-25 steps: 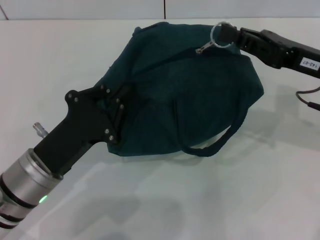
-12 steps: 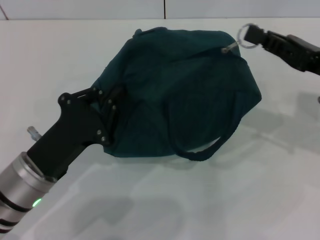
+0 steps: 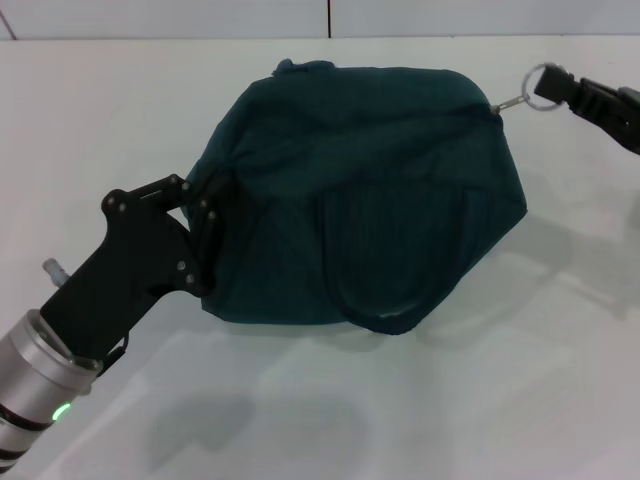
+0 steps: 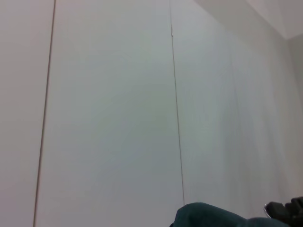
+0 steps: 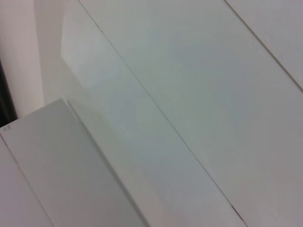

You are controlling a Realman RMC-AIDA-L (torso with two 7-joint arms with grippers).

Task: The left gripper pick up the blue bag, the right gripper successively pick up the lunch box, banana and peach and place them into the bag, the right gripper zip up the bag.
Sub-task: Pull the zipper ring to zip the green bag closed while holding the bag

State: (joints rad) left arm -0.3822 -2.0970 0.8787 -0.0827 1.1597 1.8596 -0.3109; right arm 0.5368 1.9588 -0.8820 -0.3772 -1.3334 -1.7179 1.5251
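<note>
The blue bag (image 3: 370, 190) bulges in the middle of the head view, its top closed over. My left gripper (image 3: 205, 215) is shut on the bag's left edge, holding it above the white table (image 3: 90, 110). At the upper right, my right gripper (image 3: 562, 92) is shut on the metal zip ring (image 3: 545, 87), which hangs off the bag's right corner. The lunch box, banana and peach are hidden. In the left wrist view a bit of the bag (image 4: 213, 216) shows at one edge.
A carry strap (image 3: 400, 305) lies folded against the bag's front. The left and right wrist views show mostly white wall panels (image 5: 189, 94). The white table surrounds the bag on all sides.
My right gripper has pulled the zip ring to the right, from the bag's top to its right corner, and the opening has closed. The bag and left gripper moved slightly leftward.
</note>
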